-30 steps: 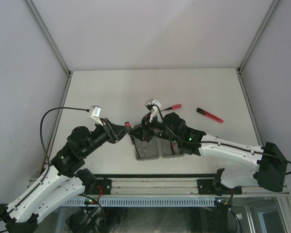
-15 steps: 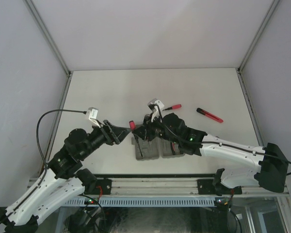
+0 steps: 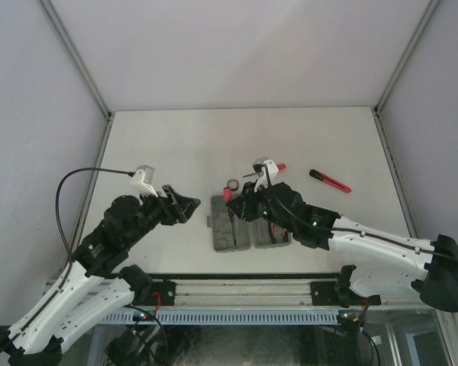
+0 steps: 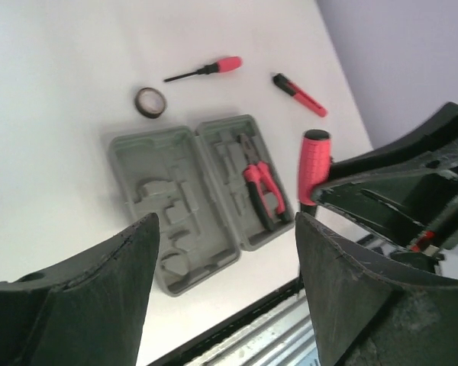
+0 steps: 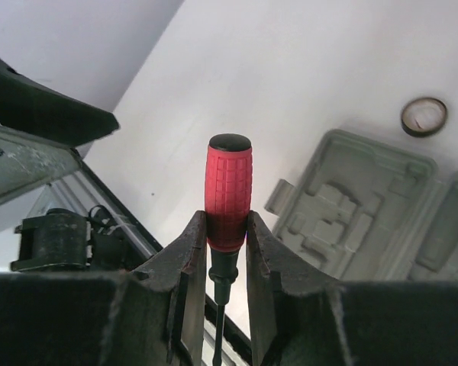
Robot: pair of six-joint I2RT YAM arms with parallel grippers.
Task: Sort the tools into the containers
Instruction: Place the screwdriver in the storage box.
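The right claw (image 5: 226,223) is closed tight on a red-handled screwdriver (image 5: 228,191). It pinches the lower part of the ribbed handle, so the black-capped end stands out past the fingertips and the dark shaft runs back between the fingers. From above, the tool hangs over the far edge of the left half of the grey case (image 3: 233,232).

The left claw (image 3: 187,206) stands wide with nothing between its fingers. It is off to the left of the case, pointed toward it and apart from the held screwdriver.

The case lies open near the front edge of the table (image 3: 160,145), between the two arms, with both halves flat and their moulded recesses facing up. Red-handled pliers (image 4: 261,191) sit in a recess of the right half.

Three tools lie loose on the table:
- A black ring (image 3: 233,184) is just beyond the case's left half.
- A second screwdriver (image 4: 206,70) is farther back, its red handle to the right.
- A slim red-black stick tool (image 3: 330,181) is well off to the right, lying at a slant.
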